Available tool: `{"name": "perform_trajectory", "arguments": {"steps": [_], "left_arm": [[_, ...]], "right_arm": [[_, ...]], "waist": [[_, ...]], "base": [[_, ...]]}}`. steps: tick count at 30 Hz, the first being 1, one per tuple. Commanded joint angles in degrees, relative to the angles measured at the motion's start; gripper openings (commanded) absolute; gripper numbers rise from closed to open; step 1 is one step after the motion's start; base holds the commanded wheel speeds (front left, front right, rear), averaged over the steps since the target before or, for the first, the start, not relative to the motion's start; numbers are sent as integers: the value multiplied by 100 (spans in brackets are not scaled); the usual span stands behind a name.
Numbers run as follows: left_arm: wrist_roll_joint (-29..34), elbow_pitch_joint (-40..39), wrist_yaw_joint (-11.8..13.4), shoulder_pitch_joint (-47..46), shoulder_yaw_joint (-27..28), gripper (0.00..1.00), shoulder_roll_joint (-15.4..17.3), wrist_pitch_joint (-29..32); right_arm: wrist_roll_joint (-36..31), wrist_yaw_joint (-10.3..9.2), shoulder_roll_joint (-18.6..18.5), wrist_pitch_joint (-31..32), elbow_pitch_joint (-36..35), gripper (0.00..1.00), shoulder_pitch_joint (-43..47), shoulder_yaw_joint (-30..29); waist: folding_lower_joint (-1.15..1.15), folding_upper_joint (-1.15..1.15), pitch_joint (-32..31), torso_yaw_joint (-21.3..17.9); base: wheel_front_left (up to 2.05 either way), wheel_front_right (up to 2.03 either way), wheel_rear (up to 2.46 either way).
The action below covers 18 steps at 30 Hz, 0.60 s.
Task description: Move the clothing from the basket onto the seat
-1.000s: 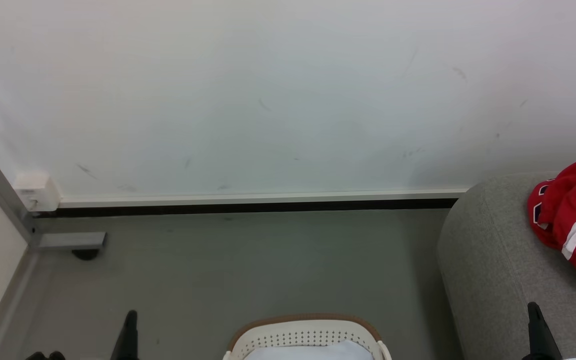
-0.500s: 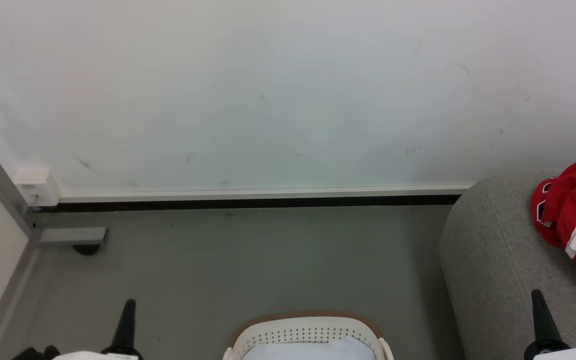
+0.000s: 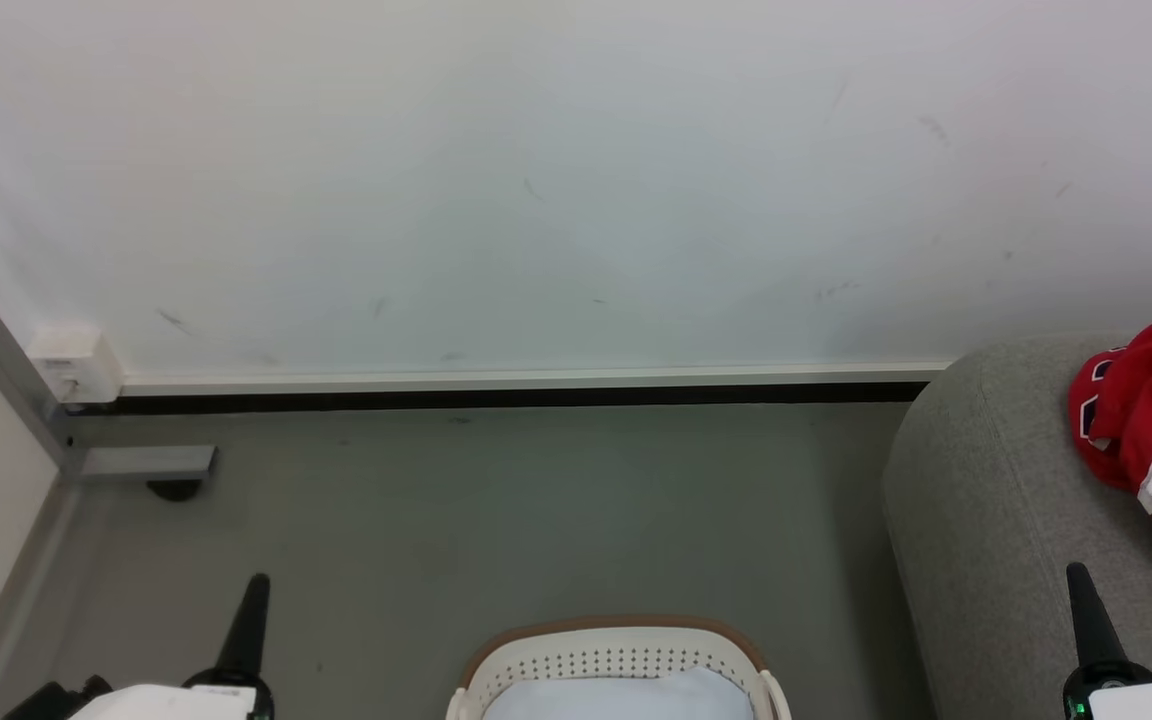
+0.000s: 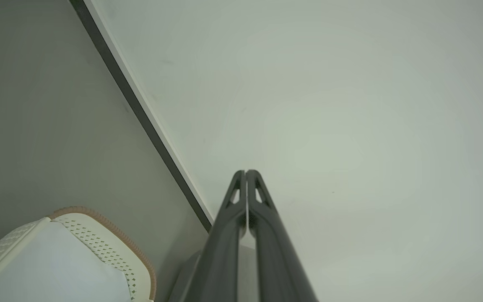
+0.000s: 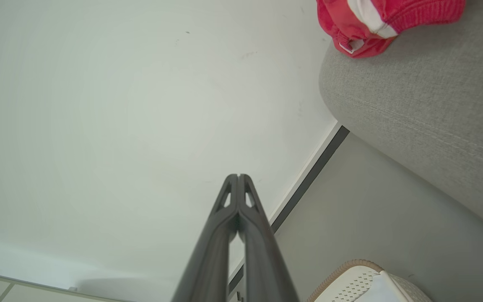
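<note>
Red sports clothing (image 3: 1151,430) with a white stripe lies bunched on the grey fabric seat (image 3: 996,520), apart from the white perforated basket (image 3: 616,655) with its white liner (image 3: 626,700), while the left gripper (image 3: 257,582) and right gripper (image 3: 1075,572) point forward, fingers pressed together, empty.

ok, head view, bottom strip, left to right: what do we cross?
left tool → basket → seat → right tool, which stands in front of the seat.
</note>
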Motion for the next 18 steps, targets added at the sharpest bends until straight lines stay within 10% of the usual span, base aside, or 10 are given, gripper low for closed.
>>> {"name": "perform_trajectory", "arguments": {"steps": [1,18], "left_arm": [[-154,-52,-36,-103,46,0,-2,31],[-899,-76,-108,-252,184,0,-51,250]], "right_arm": [[168,-8,-38,23,-65,0,-96,-17],[1037,-9,-83,211,-111,0,-209,-14]], "waist": [[0,0,6,3],[0,0,91,35]], "base": [[0,0,0],[0,0,0]]}}
